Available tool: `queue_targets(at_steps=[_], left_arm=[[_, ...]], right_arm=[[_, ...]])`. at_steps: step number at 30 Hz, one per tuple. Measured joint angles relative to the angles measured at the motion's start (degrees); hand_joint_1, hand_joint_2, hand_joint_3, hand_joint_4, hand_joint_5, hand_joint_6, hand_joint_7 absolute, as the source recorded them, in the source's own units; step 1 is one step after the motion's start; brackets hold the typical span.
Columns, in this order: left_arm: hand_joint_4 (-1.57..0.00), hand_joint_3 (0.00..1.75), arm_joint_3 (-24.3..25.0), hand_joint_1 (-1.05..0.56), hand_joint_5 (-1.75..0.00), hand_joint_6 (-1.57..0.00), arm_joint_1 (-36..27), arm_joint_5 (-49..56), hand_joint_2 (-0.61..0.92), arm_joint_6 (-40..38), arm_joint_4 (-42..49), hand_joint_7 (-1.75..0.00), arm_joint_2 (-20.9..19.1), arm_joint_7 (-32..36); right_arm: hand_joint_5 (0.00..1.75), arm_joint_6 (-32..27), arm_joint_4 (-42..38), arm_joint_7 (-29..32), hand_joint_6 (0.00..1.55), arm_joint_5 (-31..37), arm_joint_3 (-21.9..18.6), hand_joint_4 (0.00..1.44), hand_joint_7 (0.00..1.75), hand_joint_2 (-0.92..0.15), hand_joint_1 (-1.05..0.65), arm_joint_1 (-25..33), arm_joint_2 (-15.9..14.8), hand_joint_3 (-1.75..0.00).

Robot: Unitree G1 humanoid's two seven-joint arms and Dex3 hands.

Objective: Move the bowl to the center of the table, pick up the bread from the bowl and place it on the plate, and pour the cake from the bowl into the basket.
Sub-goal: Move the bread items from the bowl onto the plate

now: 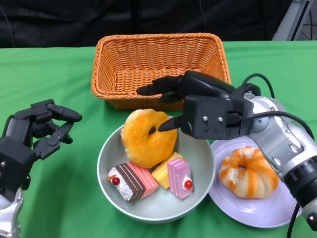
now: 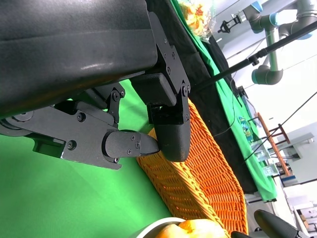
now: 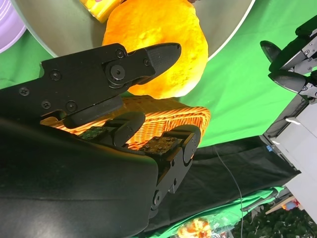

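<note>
The head view shows the green tabletop [image 1: 59, 74]. The gray bowl [image 1: 111, 198] sits near the middle. Inside it are a round orange bread [image 1: 143, 141] and four small cake pieces [image 1: 148, 181]. The orange basket [image 1: 158, 64] is at 12 o'clock from the bowl. The purple plate [image 1: 257, 210] is at 3 o'clock, touching the bowl, and it has a striped bun [image 1: 247, 173] on it.

The right wrist view does not show the plate's bun or most of the cakes. It shows the bread [image 3: 158, 47] up close, with the basket [image 3: 168, 119] behind it.

The left wrist view shows mostly the basket's side [image 2: 198, 168], and only a tiny edge of the bowl and bread.

The right robot hand [image 1: 166, 106] reaches over the bowl. Its thumb touches the bread and its fingers stretch over the top toward the basket. It is open around the bread, not squeezing it.

The left robot hand [image 1: 47, 126] hovers at 9 o'clock from the bowl. Its fingers are bent, with the tips almost touching, and it holds nothing.
</note>
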State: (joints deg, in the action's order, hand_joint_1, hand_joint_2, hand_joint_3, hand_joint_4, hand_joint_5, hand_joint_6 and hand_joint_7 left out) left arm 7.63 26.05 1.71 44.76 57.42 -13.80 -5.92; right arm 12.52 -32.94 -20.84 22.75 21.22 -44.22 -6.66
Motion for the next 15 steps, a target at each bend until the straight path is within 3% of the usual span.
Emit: queue_targets(at_steps=[15], left_arm=[[-0.84, 0.31, -0.3, -0.19, -1.35, -0.89, 0.0, 0.0, 0.92, 0.1, 0.0, -0.91, 0.3, 0.2]], right_arm=[[0.0, 0.9, -3.2, -0.3, 0.44, 0.0, 0.7, 0.54, 0.0, -0.92, -0.59, -0.7, 0.7, -0.03]])
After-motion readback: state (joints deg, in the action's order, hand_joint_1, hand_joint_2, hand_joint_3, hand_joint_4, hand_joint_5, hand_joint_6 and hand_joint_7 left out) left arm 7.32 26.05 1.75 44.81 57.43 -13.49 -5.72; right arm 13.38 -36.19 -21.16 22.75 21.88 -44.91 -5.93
